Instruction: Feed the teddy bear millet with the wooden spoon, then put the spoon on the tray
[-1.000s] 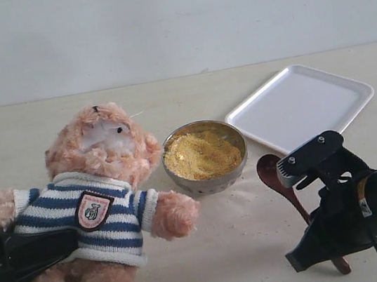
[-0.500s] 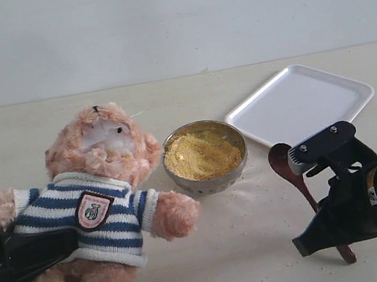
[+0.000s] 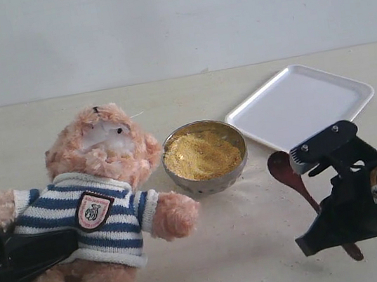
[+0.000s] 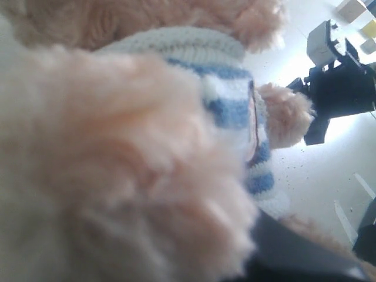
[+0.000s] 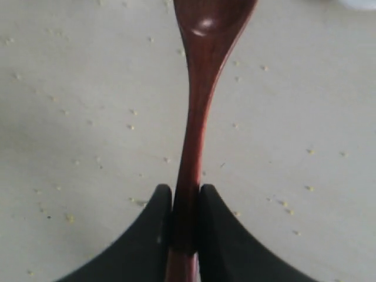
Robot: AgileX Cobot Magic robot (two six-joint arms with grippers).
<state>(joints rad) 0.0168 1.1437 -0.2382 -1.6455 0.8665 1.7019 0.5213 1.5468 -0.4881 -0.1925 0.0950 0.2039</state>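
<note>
Right fingers (image 5: 154, 235) pinch the handle of the wooden spoon (image 5: 200, 106), its bowl just beside the tray (image 3: 303, 102), and left fingers (image 3: 45, 249) clasp the teddy bear (image 3: 106, 160), over a grain-flecked beige table (image 3: 233, 248).

text: we read none | shield badge (image 3: 94, 209) on the sweater of the teddy bear (image 3: 100, 165): we see an emblem, its marks too small to make out

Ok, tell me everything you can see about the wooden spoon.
The wooden spoon is dark reddish-brown and glossy, with an oval bowl that looks empty and a slim handle. The right gripper is shut on the handle, whose end pokes out behind. It slants, bowl end just before the tray's near edge, beside the millet.
</note>
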